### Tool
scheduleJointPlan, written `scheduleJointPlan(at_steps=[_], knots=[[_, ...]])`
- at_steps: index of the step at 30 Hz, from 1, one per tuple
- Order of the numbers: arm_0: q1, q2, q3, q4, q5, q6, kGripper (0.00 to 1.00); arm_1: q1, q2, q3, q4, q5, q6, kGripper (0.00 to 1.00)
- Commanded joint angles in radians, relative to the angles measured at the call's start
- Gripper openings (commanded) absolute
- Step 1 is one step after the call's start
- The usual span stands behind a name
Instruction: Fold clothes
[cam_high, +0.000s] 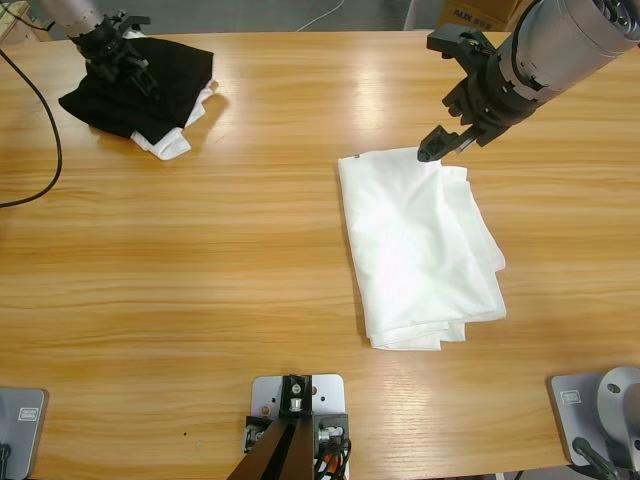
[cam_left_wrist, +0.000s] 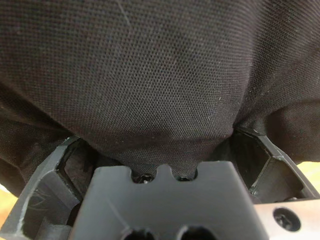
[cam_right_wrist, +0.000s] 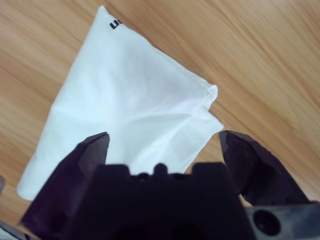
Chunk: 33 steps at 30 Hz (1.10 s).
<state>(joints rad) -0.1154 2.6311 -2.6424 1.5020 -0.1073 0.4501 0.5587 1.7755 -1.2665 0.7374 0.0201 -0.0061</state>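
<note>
White T-shirt (cam_high: 420, 250) lies right of table centre, already folded into a long, roughly rectangular packet running from near the far edge toward the near edge. Fabric is thin and softly wrinkled; layered edges show along its right side and near end, where the layers do not line up exactly. A small dark mark sits at one corner in the right wrist view (cam_right_wrist: 115, 23); too small to read.

Right gripper (cam_high: 440, 143) hangs just over the packet's far edge, jaws parted, nothing between them. Right wrist view looks down the length of the fold, with both jaws straddling the cloth's far end. Judgement: placed to take or press that edge for a further fold, or having let go of it; cannot tell which.

Left gripper (cam_high: 120, 55) is at the far left corner, buried in a black garment (cam_high: 140, 85), knit weave filling its wrist view (cam_left_wrist: 160, 75). Cloth bulges into the throat between the jaws; whether they pinch it I cannot tell. White cloth (cam_high: 170, 140) peeks from under the black bundle.

Wooden table (cam_high: 200, 280) is smooth and glossy, so little grip on cloth.
</note>
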Motion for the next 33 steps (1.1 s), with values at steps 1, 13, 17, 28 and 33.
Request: scheduleJointPlan(at_steps=[1,13,17,28,33], knots=[[-0.064,-0.01,0.11,0.087,-0.002,0.21,1.0,-0.014,-0.02,0.041,0.004,0.014,-0.013,0.881],[-0.185,-0.138,0.506,0.02,-0.078,0.621,1.0,-0.014,-0.038,0.022,0.074,0.011,-0.029,0.876],[-0.266,-0.322,0.94,-0.3,0.001,0.613,1.0,-0.017,-0.038,0.006,0.109,-0.003,-0.04,0.876],[-0.5,-0.498,1.347,-0.581,0.083,0.546,1.0,-0.016,-0.09,0.042,0.103,-0.01,-0.037,0.876],[-0.572,-0.568,1.461,-0.654,0.073,0.514,1.0,-0.016,-0.112,0.101,0.066,-0.009,-0.032,0.876]])
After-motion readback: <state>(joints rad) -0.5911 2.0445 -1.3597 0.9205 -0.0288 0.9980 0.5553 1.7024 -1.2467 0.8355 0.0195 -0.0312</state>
